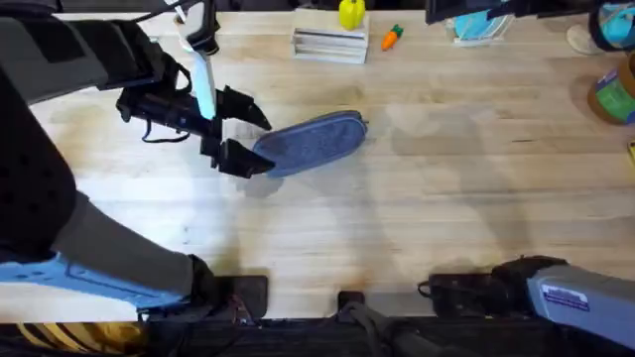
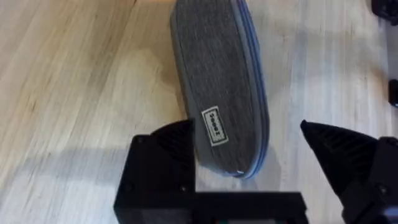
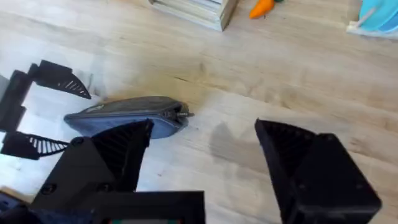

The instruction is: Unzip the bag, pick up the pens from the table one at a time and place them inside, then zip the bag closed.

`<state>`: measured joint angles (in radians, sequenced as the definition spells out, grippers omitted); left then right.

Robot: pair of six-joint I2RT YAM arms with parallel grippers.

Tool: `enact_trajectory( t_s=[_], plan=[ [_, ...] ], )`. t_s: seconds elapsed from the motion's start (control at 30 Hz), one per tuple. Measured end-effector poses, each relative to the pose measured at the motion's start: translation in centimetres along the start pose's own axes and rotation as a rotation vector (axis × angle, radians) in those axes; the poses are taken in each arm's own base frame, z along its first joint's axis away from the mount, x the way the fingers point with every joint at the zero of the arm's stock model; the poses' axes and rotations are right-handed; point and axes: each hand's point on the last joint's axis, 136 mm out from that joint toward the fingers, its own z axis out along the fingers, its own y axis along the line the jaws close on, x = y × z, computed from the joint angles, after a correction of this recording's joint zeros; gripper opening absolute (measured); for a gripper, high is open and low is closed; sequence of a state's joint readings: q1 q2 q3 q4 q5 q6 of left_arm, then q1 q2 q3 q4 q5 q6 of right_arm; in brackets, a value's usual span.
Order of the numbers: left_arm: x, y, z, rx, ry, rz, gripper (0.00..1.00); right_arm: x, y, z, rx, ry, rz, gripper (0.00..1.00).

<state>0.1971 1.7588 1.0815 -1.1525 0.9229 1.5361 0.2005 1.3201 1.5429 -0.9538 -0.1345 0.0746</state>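
Observation:
The blue-grey bag [image 1: 316, 141] lies on the wooden table [image 1: 456, 188], its zipper shut and the zipper pull [image 1: 364, 124] at its right end. My left gripper [image 1: 262, 141] is open around the bag's left end, one finger on each side of it. In the left wrist view the bag [image 2: 221, 81] reaches in between the two fingers of the left gripper [image 2: 249, 142]. My right gripper [image 3: 205, 146] is open and holds nothing, well back from the bag [image 3: 124, 115], near the table's back edge. The pens are out of view.
At the table's back edge stand a white slatted crate, a yellow object [image 1: 351, 13] and an orange carrot toy [image 1: 392, 38]. A blue item [image 1: 476, 25] and a green can [image 1: 615, 94] sit at the back right.

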Motion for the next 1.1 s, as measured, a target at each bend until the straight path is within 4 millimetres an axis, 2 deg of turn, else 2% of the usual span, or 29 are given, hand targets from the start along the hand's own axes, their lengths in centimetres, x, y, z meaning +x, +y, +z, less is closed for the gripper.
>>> enact_trajectory(
  t_s=[0.1,0.2,0.33,0.5,0.77,0.93,1.1],
  plan=[
    [0.3,-0.2,-0.6,-0.009,0.04,-0.001,0.997,-0.1,0.1,-0.8,0.0,-0.02,-0.048,0.993],
    [-1.0,-0.2,-2.5,-0.071,0.078,0.054,0.997,0.0,0.2,-2.0,0.001,-0.04,-0.093,0.993],
    [-4.6,-0.9,-6.6,-0.22,0.128,0.173,0.996,-0.1,0.4,-3.0,0.002,-0.063,-0.129,0.993],
    [-8.3,-3.4,-10.6,-0.406,0.16,0.222,0.995,-0.1,0.4,-3.0,0.002,-0.062,-0.142,0.993],
    [-10.7,-7.8,-14.4,-0.659,0.102,-0.055,0.995,0.3,0.4,-3.1,0.002,-0.048,-0.142,0.993],
    [-10.7,-10.7,-17.4,-0.883,0.045,-0.277,0.996,0.3,0.4,-3.3,0.002,-0.052,-0.142,0.993],
    [-10.6,-13.5,-18.9,-1.017,-0.042,-0.391,0.995,0.3,0.4,-3.3,0.002,-0.052,-0.142,0.993]
  ],
)
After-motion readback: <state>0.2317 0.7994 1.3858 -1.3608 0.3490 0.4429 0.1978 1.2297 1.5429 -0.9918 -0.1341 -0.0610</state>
